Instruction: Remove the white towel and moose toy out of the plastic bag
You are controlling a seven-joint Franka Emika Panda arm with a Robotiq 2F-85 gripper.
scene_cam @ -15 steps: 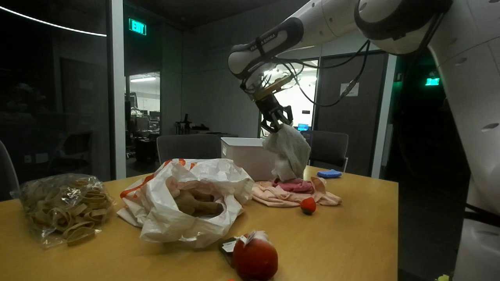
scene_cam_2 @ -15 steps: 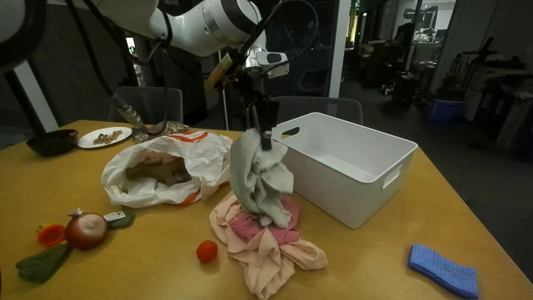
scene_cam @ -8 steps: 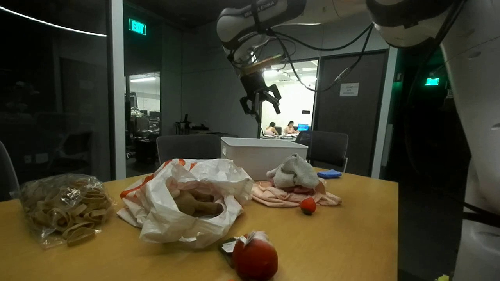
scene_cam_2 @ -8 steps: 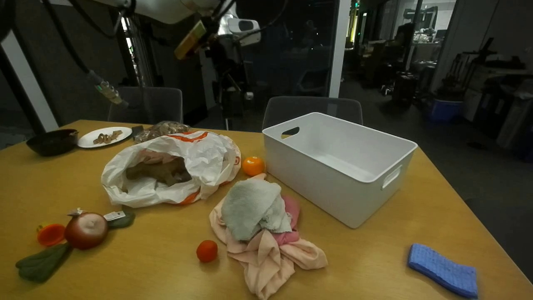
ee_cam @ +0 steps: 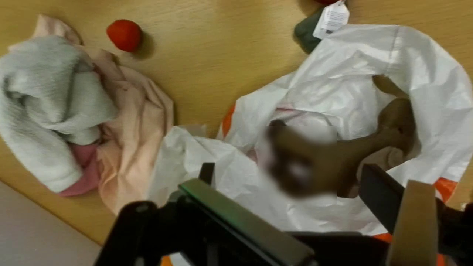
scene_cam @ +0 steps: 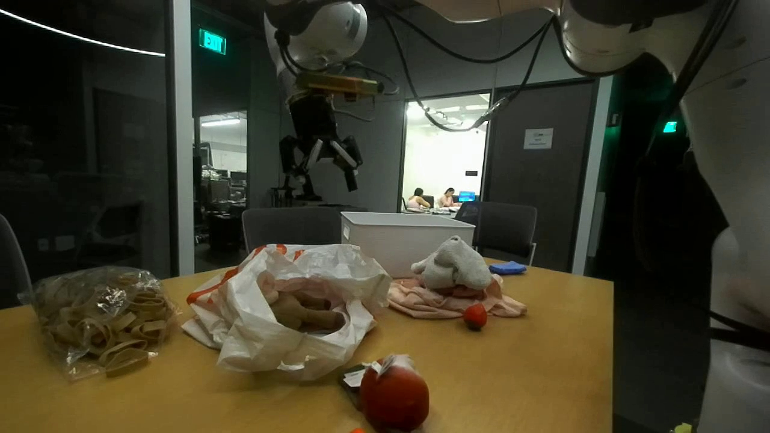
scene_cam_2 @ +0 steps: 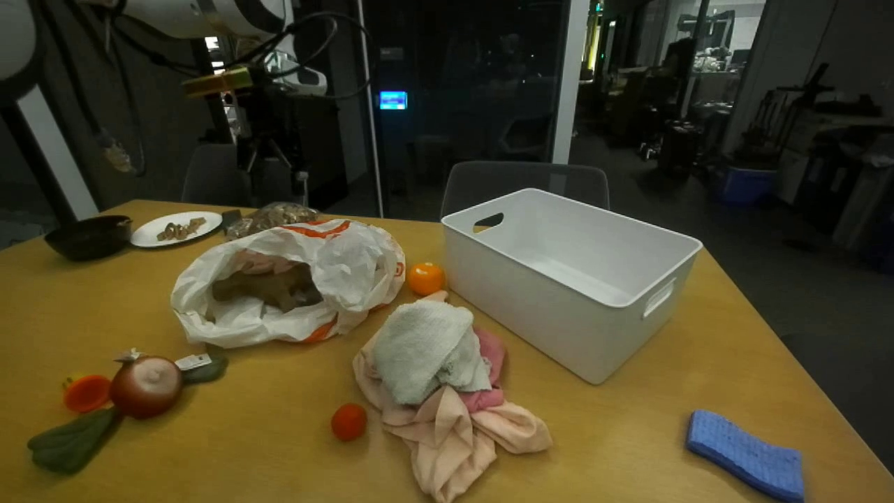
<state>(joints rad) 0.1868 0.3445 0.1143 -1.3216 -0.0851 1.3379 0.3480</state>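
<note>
In an exterior view, bagged tan bands point(scene_cam: 105, 319) lie left of the plastic bag point(scene_cam: 255, 337); the moose toy point(scene_cam: 304, 311) is inside it, the gripper point(scene_cam: 325, 178) above it (jaws wide apart, holding nothing), the white towel point(scene_cam: 456, 266) right of it on peach cloth point(scene_cam: 424, 304).

The one word I can read is EXIT, on the lit green sign point(scene_cam: 212, 41) above and to the left of the fingers point(scene_cam: 351, 179) in an exterior view. A smaller green sign point(scene_cam: 669, 127) glows far to their right, its letters too small for me. The paper notice point(scene_cam: 538, 138) on the dark door point(scene_cam: 541, 186), also right of the fingers, carries print I can't make out. Beyond the fingers in the wrist view, a white tag point(ee_cam: 334, 16) against a dark green piece point(ee_cam: 306, 33) bears blurred lines of print.
</note>
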